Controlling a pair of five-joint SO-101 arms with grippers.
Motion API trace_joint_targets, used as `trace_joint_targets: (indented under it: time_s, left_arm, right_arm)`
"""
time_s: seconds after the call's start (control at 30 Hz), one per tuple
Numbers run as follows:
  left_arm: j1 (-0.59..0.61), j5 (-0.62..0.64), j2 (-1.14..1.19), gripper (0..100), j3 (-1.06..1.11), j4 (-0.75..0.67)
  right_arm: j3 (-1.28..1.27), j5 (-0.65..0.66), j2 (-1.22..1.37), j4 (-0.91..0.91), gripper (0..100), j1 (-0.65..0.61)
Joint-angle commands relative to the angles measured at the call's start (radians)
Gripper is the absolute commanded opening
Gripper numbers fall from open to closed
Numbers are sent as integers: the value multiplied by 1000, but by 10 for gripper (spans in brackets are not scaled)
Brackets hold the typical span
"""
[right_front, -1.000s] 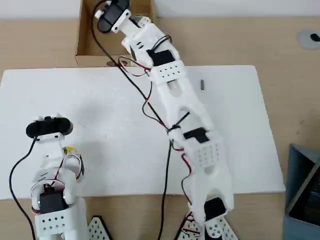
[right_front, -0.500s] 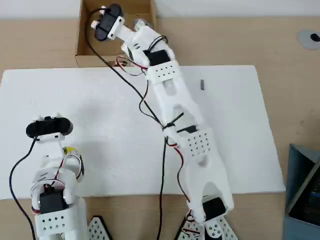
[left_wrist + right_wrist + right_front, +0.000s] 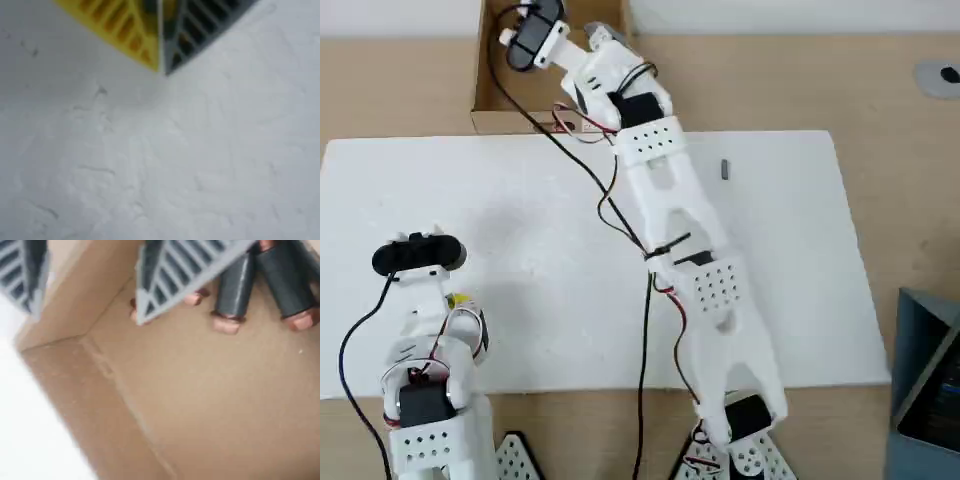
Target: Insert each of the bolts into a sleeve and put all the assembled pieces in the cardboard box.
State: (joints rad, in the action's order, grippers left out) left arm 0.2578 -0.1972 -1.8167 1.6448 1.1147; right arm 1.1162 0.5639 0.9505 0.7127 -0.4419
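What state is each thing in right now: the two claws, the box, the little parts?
Right gripper: open, empty.
Left gripper: shut, empty.
Dark grey sleeves with copper-coloured bolts: assembled, lying on the box floor.
Brown cardboard box: open-topped, holding those pieces.
Small dark piece on the white foam sheet: loose, outside the box.

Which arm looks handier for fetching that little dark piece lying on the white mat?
Right, probably. The dark piece lies beside the arm whose right gripper hangs open over the cardboard box. The left gripper sits shut across the white mat.
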Motion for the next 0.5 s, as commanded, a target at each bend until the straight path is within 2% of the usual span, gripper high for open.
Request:
trace_joint_targets:
  time_s: [0.0, 0.13, 0.33, 0.47]
  left_arm:
    - [9, -3, -5, 4, -5, -17]
    - [9, -5, -5, 4, -5, -17]
    - [3, -5, -5, 5, -5, -17]
    - [3, -5, -5, 5, -5, -17]
  right_arm:
    - [143, 3, -15, 91, 137, -1]
    - [285, 2, -15, 212, 5, 4]
    - [542, 2, -15, 439, 9, 4]
    - [553, -3, -81, 537, 9, 22]
